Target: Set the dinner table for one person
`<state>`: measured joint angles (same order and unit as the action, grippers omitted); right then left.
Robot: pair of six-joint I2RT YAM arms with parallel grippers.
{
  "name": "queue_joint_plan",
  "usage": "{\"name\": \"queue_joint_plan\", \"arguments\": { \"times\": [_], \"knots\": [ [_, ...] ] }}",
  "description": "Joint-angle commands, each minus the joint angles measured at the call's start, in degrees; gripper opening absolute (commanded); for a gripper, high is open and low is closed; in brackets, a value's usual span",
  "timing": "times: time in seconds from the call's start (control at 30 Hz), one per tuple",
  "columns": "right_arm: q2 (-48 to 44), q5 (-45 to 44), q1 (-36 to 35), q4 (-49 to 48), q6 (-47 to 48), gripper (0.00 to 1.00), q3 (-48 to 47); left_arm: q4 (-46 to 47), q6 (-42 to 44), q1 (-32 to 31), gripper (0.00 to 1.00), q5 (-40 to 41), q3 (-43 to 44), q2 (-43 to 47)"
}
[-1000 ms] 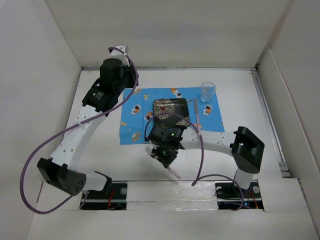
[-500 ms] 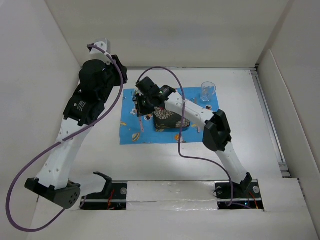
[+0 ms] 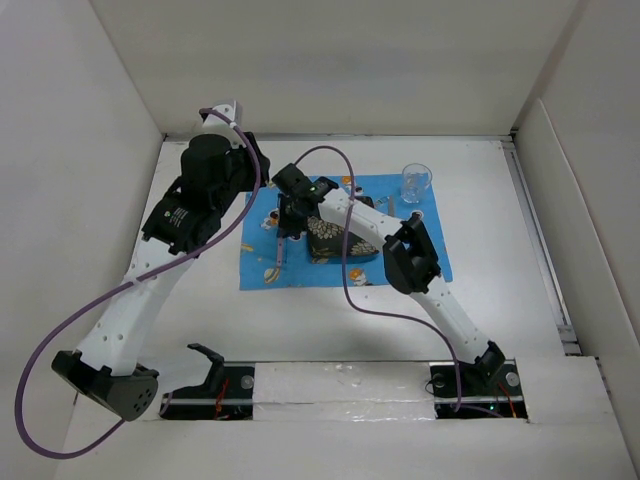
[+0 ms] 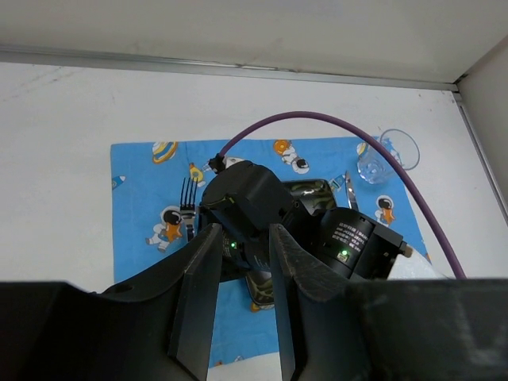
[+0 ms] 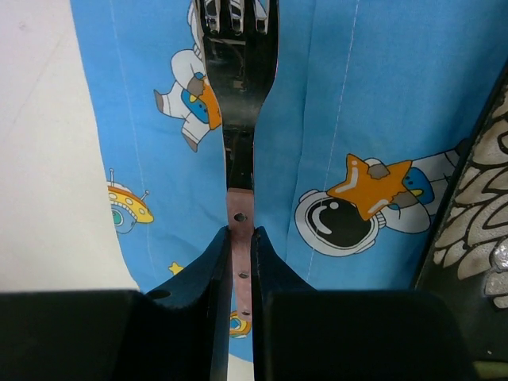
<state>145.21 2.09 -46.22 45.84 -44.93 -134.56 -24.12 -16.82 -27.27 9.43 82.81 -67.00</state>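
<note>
The worktop (image 3: 495, 250) carries a blue astronaut-print mat (image 3: 430, 215) near its far edge, and most of the place setting is on it. A dark patterned square plate (image 3: 325, 248) sits in the middle of the mat. A clear glass (image 3: 416, 181) stands at the far right corner, and a knife (image 4: 350, 193) lies just right of the plate.

The right hand (image 5: 240, 238) is pressed together on the pink handle of a black-tined fork (image 5: 238, 95). It holds the fork low over the mat's left strip, beside the plate with the tines pointing away. I cannot tell whether the fork touches the cloth.

The left hand (image 4: 242, 234) hangs high above with its fingers spread, holding nothing.

By my reckoning the setting is nearly complete. The fork needs laying flat and letting go, and then the arm can draw clear.
</note>
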Motion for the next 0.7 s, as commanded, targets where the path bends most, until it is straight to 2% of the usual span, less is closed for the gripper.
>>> {"name": "queue_joint_plan", "arguments": {
  "times": [0.0,0.1,0.27,0.3,0.43,0.53,0.63,0.67],
  "knots": [
    [0.4,-1.2,-0.5,-1.6,-1.7,0.00,-1.5,2.3,-1.0,0.0,0.27,-0.8,-0.6,1.9],
    [1.2,-1.0,-0.5,-1.9,-1.7,0.02,-0.8,2.3,-0.9,0.0,0.28,-0.6,-0.8,1.8],
    [1.0,-0.2,-0.5,-2.9,-1.6,0.21,-1.0,2.3,-0.9,0.0,0.28,0.1,-0.8,1.7],
    [0.8,0.2,-0.5,-3.0,-1.2,0.28,-1.1,2.3,-0.9,0.0,0.28,0.2,-0.8,1.6],
    [-1.8,1.4,0.0,-3.9,0.0,0.39,-1.6,2.4,-0.8,0.0,0.30,0.7,-0.9,1.5],
    [-5.3,3.1,0.6,-4.3,1.4,0.45,-1.2,2.8,-0.9,0.0,0.32,0.9,-1.0,1.5],
    [-13.7,6.2,1.2,-6.5,4.3,0.44,3.5,3.0,0.0,0.0,0.35,2.9,1.4,0.9],
    [-13.7,7.0,1.2,-7.9,5.5,0.41,5.8,3.1,0.4,0.0,0.35,3.4,1.4,0.5]
  ]
}}
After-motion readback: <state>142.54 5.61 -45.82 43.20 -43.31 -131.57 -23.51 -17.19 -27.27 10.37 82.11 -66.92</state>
